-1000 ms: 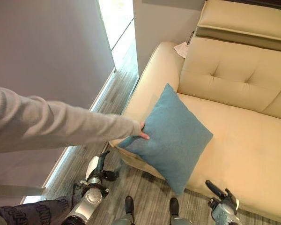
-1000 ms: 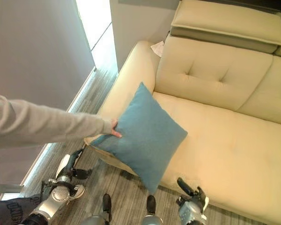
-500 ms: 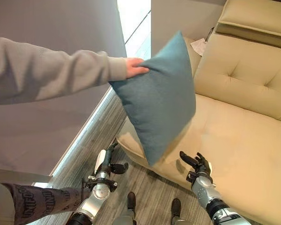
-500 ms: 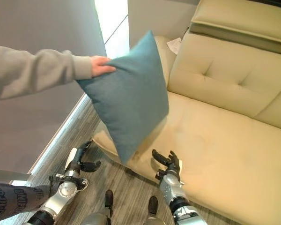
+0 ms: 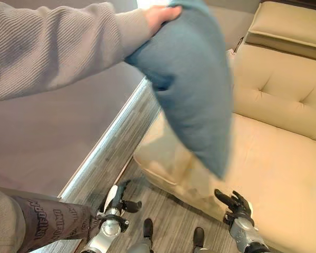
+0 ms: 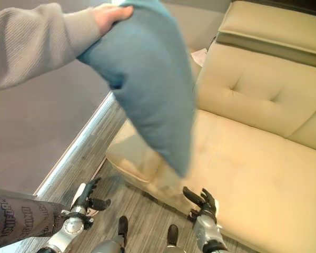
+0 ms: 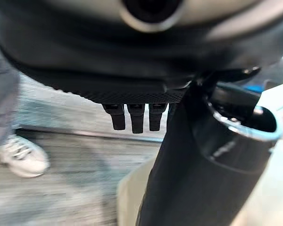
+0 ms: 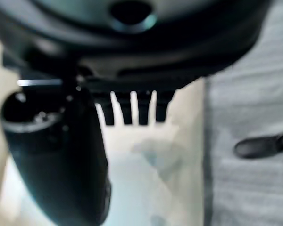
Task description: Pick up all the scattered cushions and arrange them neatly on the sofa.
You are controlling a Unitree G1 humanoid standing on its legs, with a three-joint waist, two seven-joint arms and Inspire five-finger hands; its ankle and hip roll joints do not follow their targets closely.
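The robot's left hand (image 5: 120,194) hangs low, fingers relaxed, holding nothing. A person's hand (image 5: 160,13) lifts the square teal fabric cushion (image 5: 192,79) above the cream leather sofa (image 5: 284,158). The right hand (image 5: 233,204) spreads its fingers, empty. No pickup has started; next it probably needs the cushion within reach.

silver-grey robot arms, dark left hand (image 5: 127,205), dark right hand (image 5: 235,205), person's ribbed grey sleeve (image 5: 52,52)

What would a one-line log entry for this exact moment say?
cushion: blue, held in the air above sofa by a person's hand | left hand: open, low over floor | right hand: open, at sofa's front edge
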